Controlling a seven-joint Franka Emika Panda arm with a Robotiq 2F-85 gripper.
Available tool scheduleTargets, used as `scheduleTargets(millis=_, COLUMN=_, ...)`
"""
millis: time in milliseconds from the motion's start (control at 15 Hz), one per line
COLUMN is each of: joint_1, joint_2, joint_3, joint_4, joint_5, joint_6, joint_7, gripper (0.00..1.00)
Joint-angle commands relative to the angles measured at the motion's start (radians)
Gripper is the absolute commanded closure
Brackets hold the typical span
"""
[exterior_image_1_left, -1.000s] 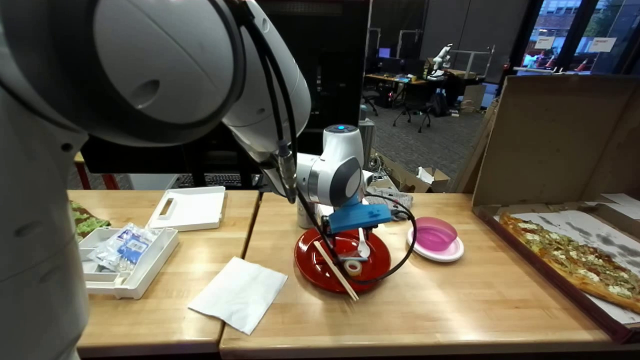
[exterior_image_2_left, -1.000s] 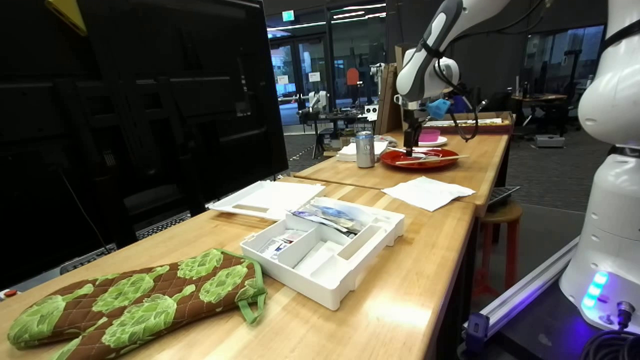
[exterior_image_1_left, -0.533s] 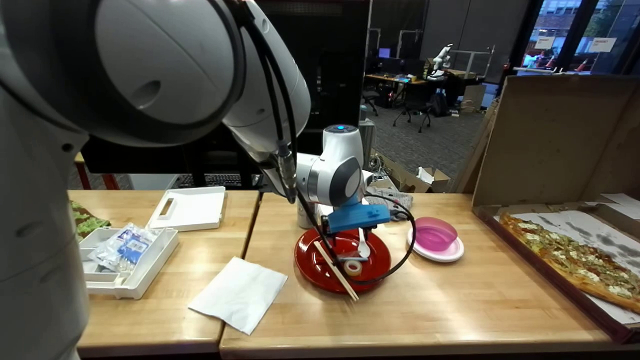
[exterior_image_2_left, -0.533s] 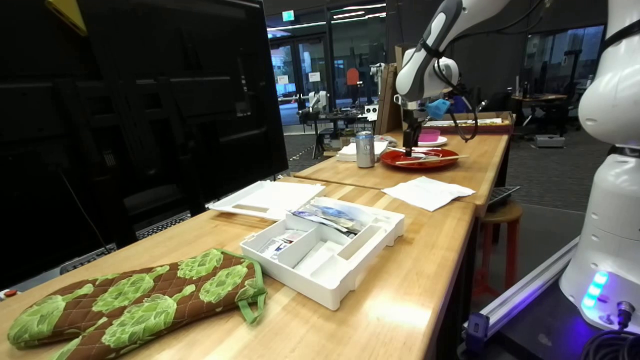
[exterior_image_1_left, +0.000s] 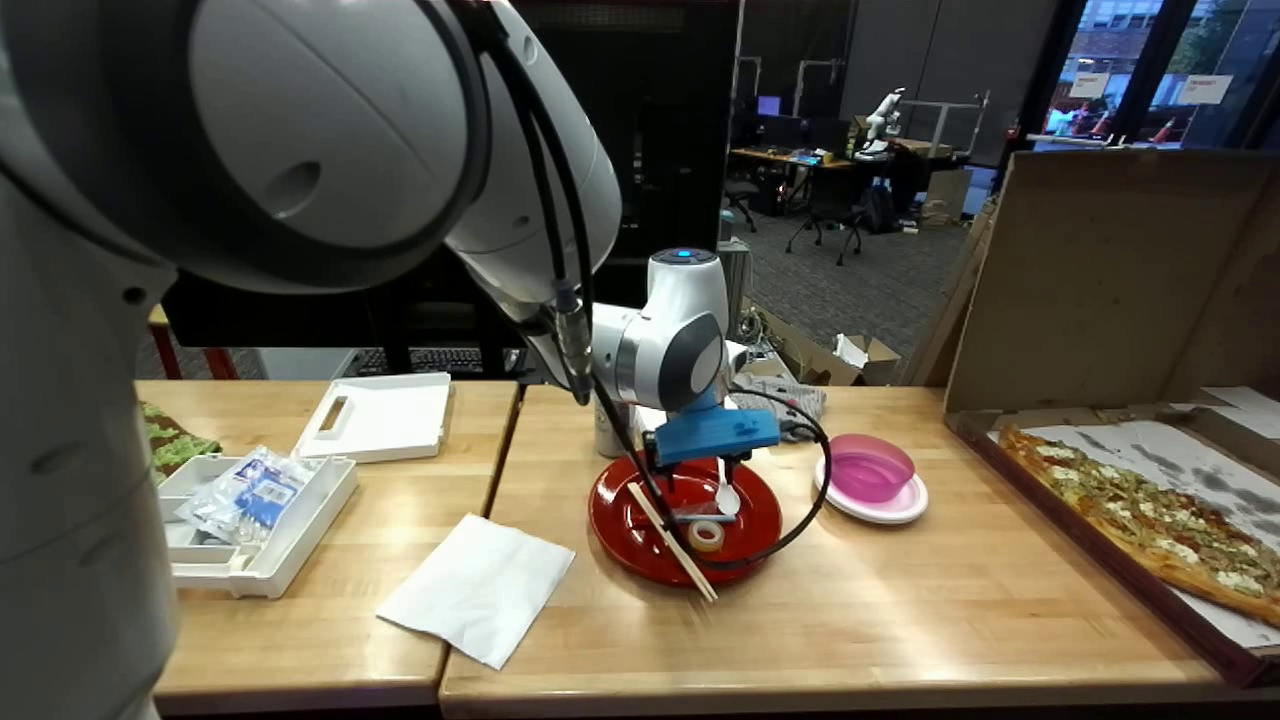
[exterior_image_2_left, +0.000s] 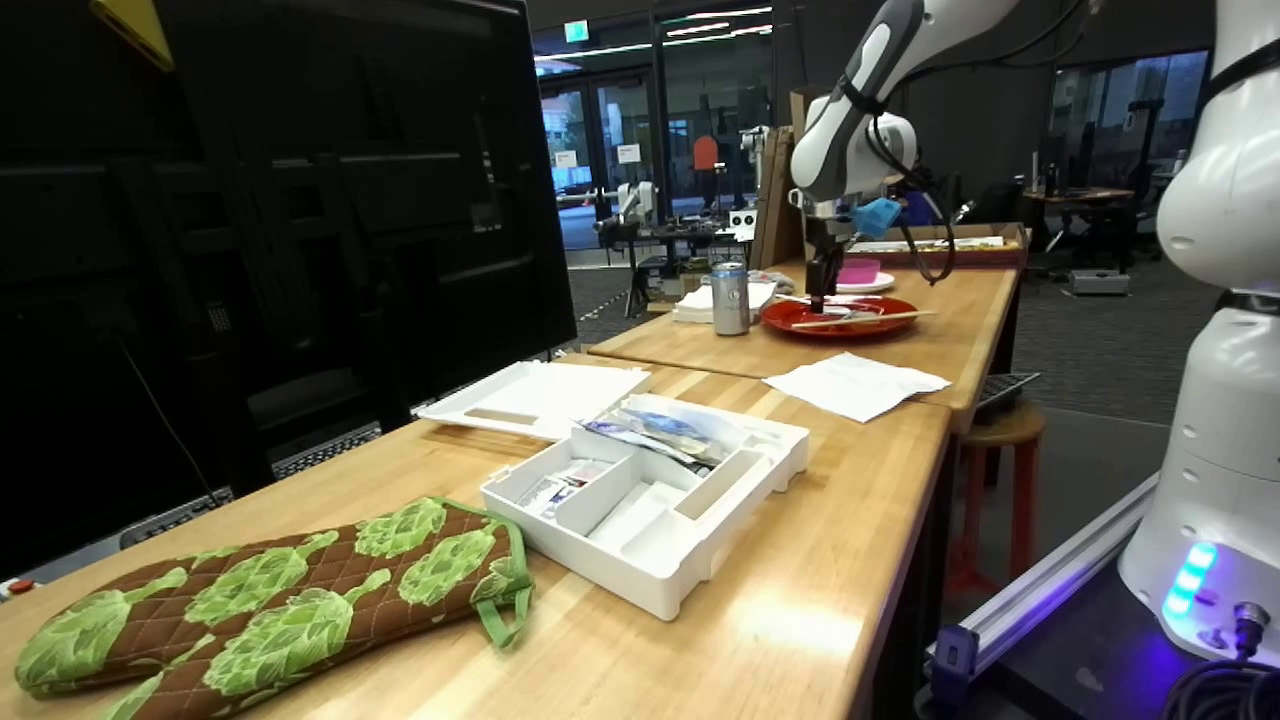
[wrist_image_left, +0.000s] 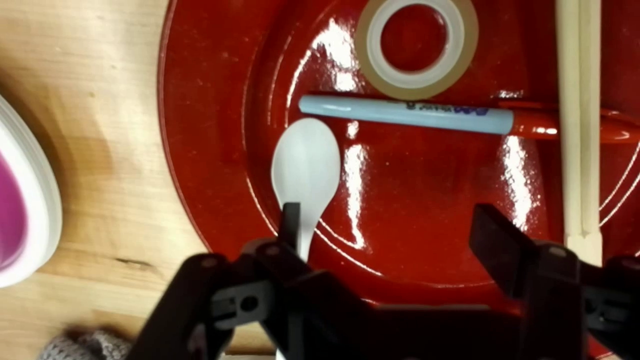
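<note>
jaws wide, no pickup done yet | spoon (wrist_image_left: 306, 165) below one side, chopsticks (wrist_image_left: 571, 125) by the other | pen (wrist_image_left: 405, 114) + tape (wrist_image_left: 416, 80) out ahead | all four on the plate (wrist_image_left: 205, 100)

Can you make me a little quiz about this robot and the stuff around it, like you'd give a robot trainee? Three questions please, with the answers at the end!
1. Pick one. Which thing is nearest the gripper?
A) the pizza
B) the white spoon
C) the oven mitt

2. True or false? On the red plate, the chopsticks cross over the marker.

3. Fill the gap. The silver can is standing ____ (upright / tipped over).

Key:
1. B
2. True
3. upright
</note>
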Motion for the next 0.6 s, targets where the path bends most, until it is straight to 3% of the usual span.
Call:
scheduleTargets(millis=0, joint_1=0.002, joint_2=-0.006, joint_3=-0.002, joint_4=0.014, joint_5=0.006, joint_6=-0.027, joint_7=0.01, gripper=0.16)
scheduleTargets(millis=533, joint_1=-0.003, joint_2=0.031, joint_3=-0.002, joint_4=0.082, joint_5=0.015, joint_6=-0.089, joint_7=0.008, gripper=0.17)
